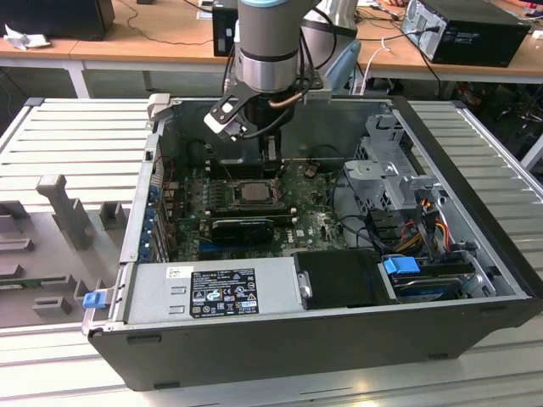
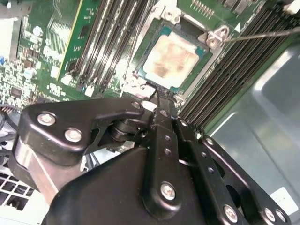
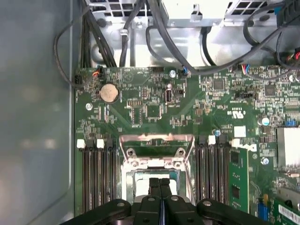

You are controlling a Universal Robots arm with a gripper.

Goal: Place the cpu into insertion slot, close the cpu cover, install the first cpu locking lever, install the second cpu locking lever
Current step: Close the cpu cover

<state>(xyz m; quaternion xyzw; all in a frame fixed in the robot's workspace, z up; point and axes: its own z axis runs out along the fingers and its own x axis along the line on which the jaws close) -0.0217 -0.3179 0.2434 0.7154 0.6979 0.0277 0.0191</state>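
The cpu (image 2: 171, 58) lies flat in the insertion slot (image 1: 252, 192), its pale metal face uncovered by the cpu cover (image 2: 214, 38), which stands open on its hinge. A thin metal lever rod (image 2: 262, 33) sticks out past one corner of the socket. My gripper (image 2: 157, 101) is shut with nothing between its fingers. Its tips hang just above the socket's edge; I cannot tell whether they touch it. In the first wrist view the gripper (image 3: 160, 183) sits over the socket. In the exterior view the gripper (image 1: 259, 153) is inside the case.
Memory slots (image 3: 98, 173) flank the socket on both sides. A long black module (image 1: 243, 227) lies in front of it. Cables (image 3: 140, 28) and a drive cage (image 1: 394, 178) crowd one side, and a power supply (image 1: 212, 288) fills the front. The case wall (image 2: 262, 117) is close.
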